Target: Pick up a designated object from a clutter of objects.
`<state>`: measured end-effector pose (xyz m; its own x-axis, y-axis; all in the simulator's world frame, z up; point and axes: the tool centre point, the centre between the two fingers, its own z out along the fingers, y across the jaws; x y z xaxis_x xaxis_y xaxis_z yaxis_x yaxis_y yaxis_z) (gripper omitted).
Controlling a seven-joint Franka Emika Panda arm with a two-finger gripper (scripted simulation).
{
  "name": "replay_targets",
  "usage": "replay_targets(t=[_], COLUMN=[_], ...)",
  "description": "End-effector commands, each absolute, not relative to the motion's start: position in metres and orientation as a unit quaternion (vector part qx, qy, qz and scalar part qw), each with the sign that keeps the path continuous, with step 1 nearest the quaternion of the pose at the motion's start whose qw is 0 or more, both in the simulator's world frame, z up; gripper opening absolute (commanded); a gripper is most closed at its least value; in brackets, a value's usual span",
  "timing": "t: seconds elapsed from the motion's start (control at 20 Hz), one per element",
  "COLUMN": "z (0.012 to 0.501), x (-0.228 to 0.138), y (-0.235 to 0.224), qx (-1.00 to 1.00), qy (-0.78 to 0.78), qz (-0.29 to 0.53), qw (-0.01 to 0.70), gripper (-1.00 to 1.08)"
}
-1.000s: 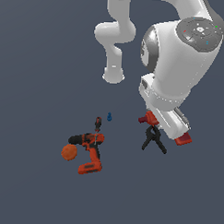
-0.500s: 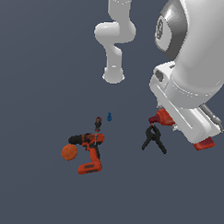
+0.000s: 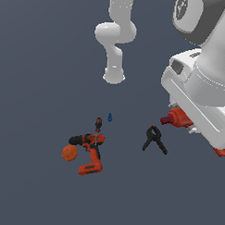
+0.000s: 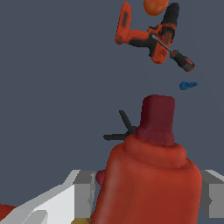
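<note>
Exterior view, left to right. Orange ball [image 3: 69, 153] at lower left of frame, touching the black chuck end of the large orange-red drill [image 3: 90, 152], which lies flat on the grey floor [image 3: 37, 74] with its base toward the bottom of the frame. Small dark red-black tool [image 3: 98, 124] just above the drill body; tiny blue piece [image 3: 110, 117] just to its right, apart from it. Black spring clamp [image 3: 154, 140] right of centre, on the floor, well apart from the drill group. Arm base [image 3: 114, 75] stands upper centre.

Small all-red drill [image 3: 175, 118]: right of centre, above and to the right of the clamp, tucked under the white hand of the arm at the right edge. Dark nose tip points toward the exterior view's left. Its flat red base shows at the far right edge, lower down. It appears clear of the floor.

Wrist view: the red drill fills the lower centre, nose pointing up-frame. Grey fingers [image 4: 83, 194] sit on either side of the drill body, so the gripper [image 4: 146, 197] is clamped around it. Clamp partly hidden behind the drill.
</note>
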<state>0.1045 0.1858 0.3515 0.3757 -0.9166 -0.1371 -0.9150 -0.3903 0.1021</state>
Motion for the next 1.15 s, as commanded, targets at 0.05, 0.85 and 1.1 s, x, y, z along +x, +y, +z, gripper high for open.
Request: replay_targets(t=[0.05, 0.85, 1.1], z=[0.366, 0.390, 0.391], x=[0.113, 0.131, 0.132], y=[0.190, 0.199, 0.199], qx=[0.830, 0.830, 0.830], qy=[-0.552, -0.552, -0.552], qz=[-0.084, -0.085, -0.085], qw=[0.002, 0.002, 0.002], gripper=[-1.00, -1.00, -1.00])
